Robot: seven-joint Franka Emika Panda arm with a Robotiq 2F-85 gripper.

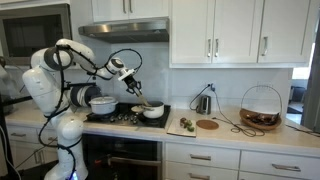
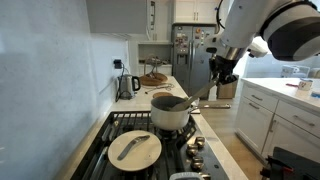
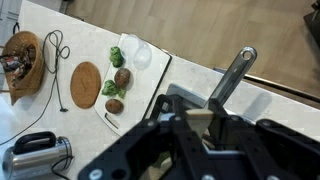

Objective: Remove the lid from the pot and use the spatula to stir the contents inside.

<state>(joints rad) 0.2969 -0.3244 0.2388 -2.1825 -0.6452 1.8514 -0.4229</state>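
The pot (image 1: 153,112) (image 2: 170,118) stands on the stove (image 1: 122,118), uncovered, its dark inside showing in both exterior views. The gripper (image 1: 136,90) (image 2: 222,75) hangs just above the pot and a little to one side. Its fingers are drawn close together and pinch the spatula (image 1: 144,101), which slants down from them into the pot's mouth. In the wrist view the gripper (image 3: 200,125) fills the lower frame and hides the pot, with a pale strip caught between the fingers. A grey handle (image 3: 232,78) juts out beyond them; whether it belongs to the pot cannot be told. On the stove beside the pot, on the side toward the robot's base, sits a large pot (image 1: 102,103) (image 2: 135,148) with a domed white top. On the counter past the pot's other side lie a board (image 1: 182,125) (image 3: 125,85) with vegetables and then a round mat (image 1: 206,124) (image 3: 86,84). A kettle (image 1: 203,103) (image 3: 35,155) stands behind them at the wall. Farthest from the pot is a basket (image 1: 260,108) (image 3: 20,60).
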